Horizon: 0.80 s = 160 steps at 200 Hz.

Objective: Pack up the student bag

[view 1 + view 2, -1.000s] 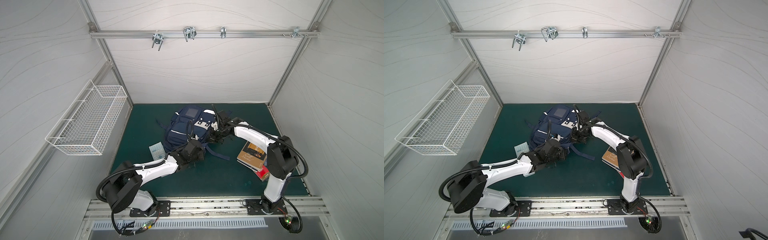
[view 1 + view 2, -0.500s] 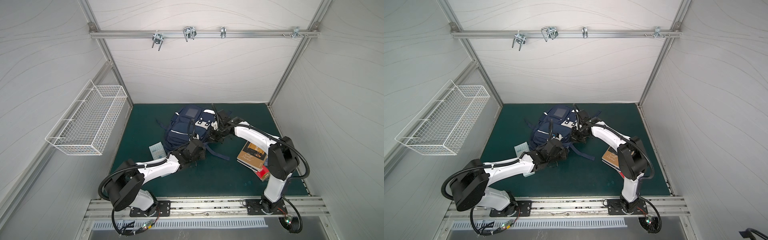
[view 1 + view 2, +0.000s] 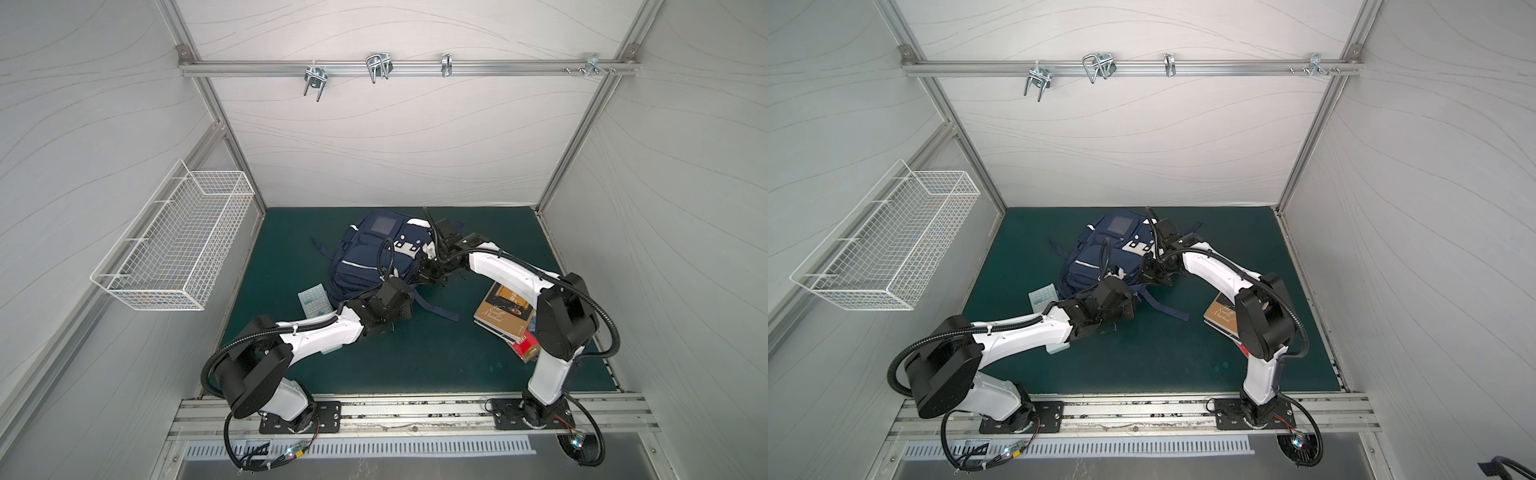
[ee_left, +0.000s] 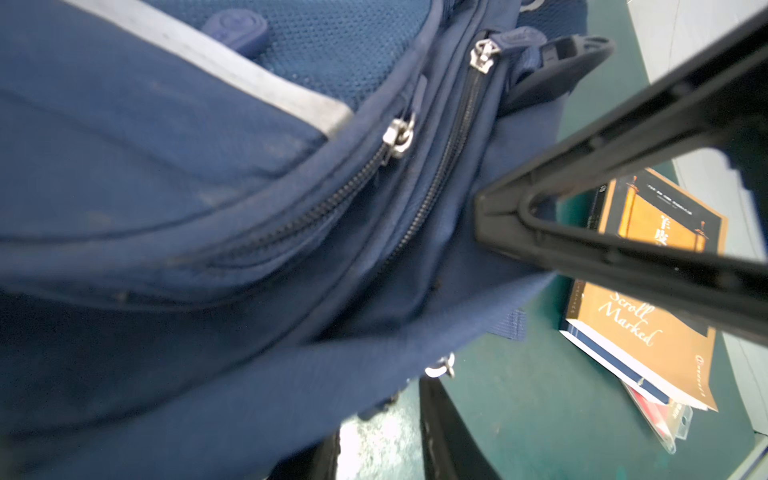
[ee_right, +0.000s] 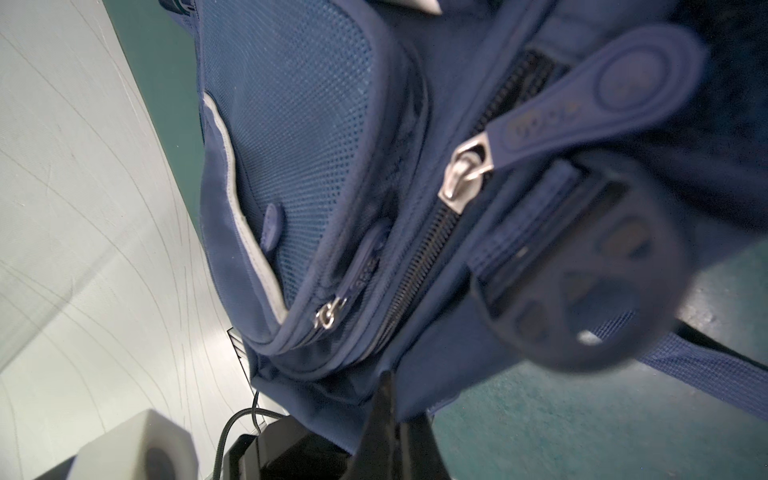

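Scarcely any shift: left tool [image 4: 455,297] part-open at the student bag [image 3: 365,257], right tool [image 3: 430,275] closed; zip sliders [image 4: 398,139] wrist-view only.

The student bag [image 3: 371,266] [image 3: 1096,262] is a navy-blue fabric backpack lying front side up on the green mat [image 3: 415,353], toward the rear middle in both top views. Its front shows a grey square panel, a white patch with dark dots and a pale stripe across a pocket. Straps trail over the mat. In the wrist views, 2 zip tracks with silver sliders [image 4: 398,139] run side by side next to a mesh pocket [image 5: 299,137], shut along the stretch seen.
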{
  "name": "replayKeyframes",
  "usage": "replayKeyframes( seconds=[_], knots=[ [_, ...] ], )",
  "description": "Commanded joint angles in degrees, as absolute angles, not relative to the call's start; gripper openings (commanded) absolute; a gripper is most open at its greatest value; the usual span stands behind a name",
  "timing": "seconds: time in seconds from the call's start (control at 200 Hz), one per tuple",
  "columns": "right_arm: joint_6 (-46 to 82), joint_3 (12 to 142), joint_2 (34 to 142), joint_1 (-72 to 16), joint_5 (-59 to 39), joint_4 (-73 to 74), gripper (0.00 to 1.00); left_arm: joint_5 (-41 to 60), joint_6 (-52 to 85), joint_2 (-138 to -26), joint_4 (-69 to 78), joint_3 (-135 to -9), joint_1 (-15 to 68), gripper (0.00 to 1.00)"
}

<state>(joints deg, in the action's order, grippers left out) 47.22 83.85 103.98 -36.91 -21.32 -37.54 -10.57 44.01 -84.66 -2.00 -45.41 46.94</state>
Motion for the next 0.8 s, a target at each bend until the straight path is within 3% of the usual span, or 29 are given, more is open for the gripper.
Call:
replayKeyframes(
  seconds=[0.0,0.225,0.625,0.795],
  knots=[
    [48.5,85.8,99.5,-37.8,-24.4,-38.2,0.0,-12.1,44.3,-86.6,-1.3,-48.0,46.9,0.24],
    [48.5,84.9,99.0,-36.9,-24.0,-38.0,0.0,-13.7,43.6,-86.8,-4.5,-50.3,46.9,0.0],
    [41.7,85.1,101.4,-26.3,-20.4,-40.4,0.0,-11.9,43.3,-78.6,-16.1,-47.4,46.8,0.0],
    [40.8,83.5,101.3,-27.4,-23.1,-38.2,0.02,-8.4,42.4,-76.5,-15.2,-45.9,46.9,0.0]
  ],
)
